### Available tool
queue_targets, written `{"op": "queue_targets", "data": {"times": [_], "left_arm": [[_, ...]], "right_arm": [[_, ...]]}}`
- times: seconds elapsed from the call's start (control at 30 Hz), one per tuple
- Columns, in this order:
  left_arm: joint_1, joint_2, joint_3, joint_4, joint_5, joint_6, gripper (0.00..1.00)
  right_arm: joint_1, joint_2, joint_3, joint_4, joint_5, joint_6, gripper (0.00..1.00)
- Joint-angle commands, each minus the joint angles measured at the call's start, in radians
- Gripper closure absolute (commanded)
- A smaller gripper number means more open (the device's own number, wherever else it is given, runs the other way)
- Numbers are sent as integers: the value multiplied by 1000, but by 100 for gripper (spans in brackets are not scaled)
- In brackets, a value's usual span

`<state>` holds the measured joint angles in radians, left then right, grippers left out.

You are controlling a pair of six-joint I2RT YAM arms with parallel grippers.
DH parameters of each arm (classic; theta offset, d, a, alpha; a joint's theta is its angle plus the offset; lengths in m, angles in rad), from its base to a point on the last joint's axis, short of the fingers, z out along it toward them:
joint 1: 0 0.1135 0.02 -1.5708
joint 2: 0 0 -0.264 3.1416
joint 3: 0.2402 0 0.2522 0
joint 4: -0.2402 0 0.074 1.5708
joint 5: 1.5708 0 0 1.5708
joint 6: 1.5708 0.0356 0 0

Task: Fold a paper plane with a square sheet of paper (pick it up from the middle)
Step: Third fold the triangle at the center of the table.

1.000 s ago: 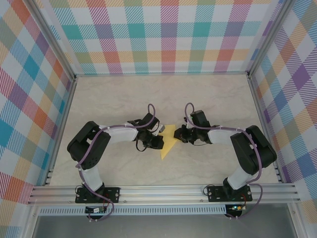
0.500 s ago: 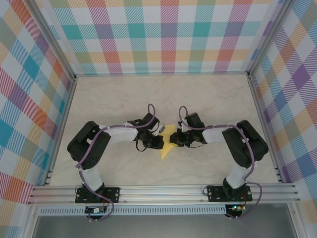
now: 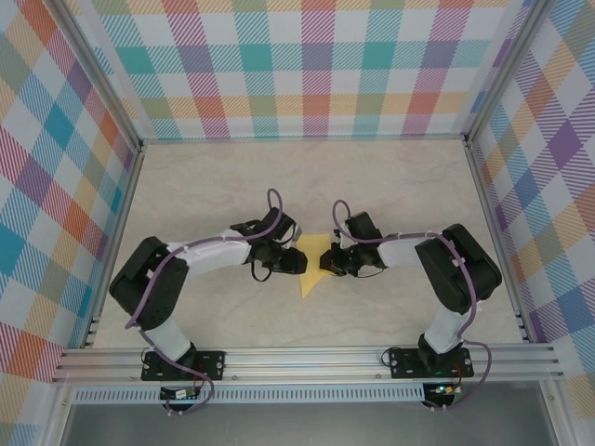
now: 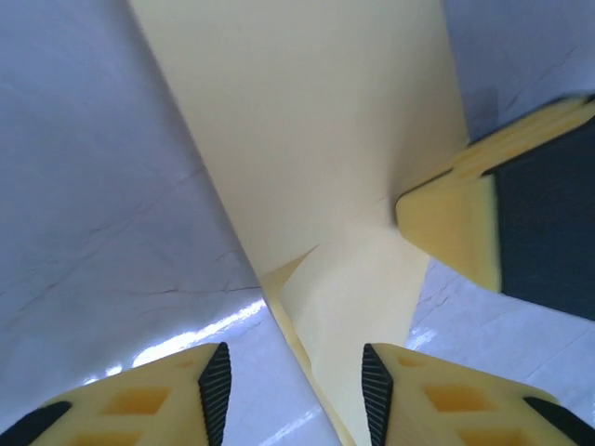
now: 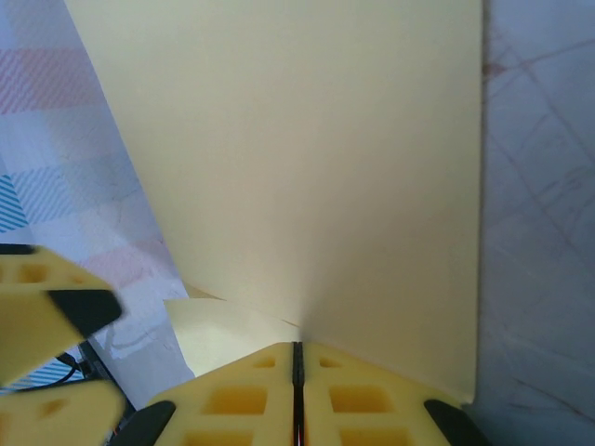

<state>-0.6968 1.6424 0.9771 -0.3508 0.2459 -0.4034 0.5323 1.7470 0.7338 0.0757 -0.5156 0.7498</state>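
Note:
The yellow sheet of paper (image 3: 312, 269), partly folded into a pointed shape, lies on the table between both arms. My left gripper (image 3: 296, 262) is at its left edge, open. In the left wrist view a folded flap of the paper (image 4: 344, 307) runs between the left gripper's (image 4: 296, 390) pads, close to the right pad (image 4: 375, 390) and apart from the left one. My right gripper (image 3: 331, 261) is shut, its closed tips (image 5: 297, 358) pressed against the paper (image 5: 307, 167). One of its fingers (image 4: 456, 232) shows against the paper's right side.
The marble-look table (image 3: 307, 186) is walled by checked panels (image 3: 307, 65). An aluminium rail (image 3: 307, 362) runs along the near edge, with both arm bases on it. Open tabletop lies behind and to both sides of the paper.
My left gripper's jaws have opened and let go of the paper, and that arm's elbow swung left. The shut right gripper moved left onto the paper.

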Motion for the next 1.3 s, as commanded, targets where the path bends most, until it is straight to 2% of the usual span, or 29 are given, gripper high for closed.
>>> {"op": "queue_targets", "data": {"times": [0.0, 0.17, 0.3, 0.4, 0.5, 0.77, 1.07, 1.27], "left_arm": [[6, -102, -5, -35, -80, -108, 58], [-6, -132, -65, 133, 106, -238, 77], [-38, -72, -87, 253, 211, -338, 85], [-61, -28, -109, 341, 246, -389, 87], [-72, 31, -103, 361, 277, -404, 87], [-84, 111, -106, 335, 275, -386, 88], [-87, 127, -158, 235, 164, -320, 91], [-89, 134, -179, 228, 142, -307, 92]], "right_arm": [[6, 36, 10, -63, 49, -21, 91], [6, 33, 11, -80, 64, -18, 91], [6, 30, 7, -78, 69, -12, 91], [7, 33, 8, -79, 71, -10, 91], [7, 37, 12, -82, 72, -10, 91], [6, 37, 13, -86, 73, -9, 91], [6, 9, 40, -86, 44, -8, 87], [11, -76, 56, -82, 8, -6, 82]]}}
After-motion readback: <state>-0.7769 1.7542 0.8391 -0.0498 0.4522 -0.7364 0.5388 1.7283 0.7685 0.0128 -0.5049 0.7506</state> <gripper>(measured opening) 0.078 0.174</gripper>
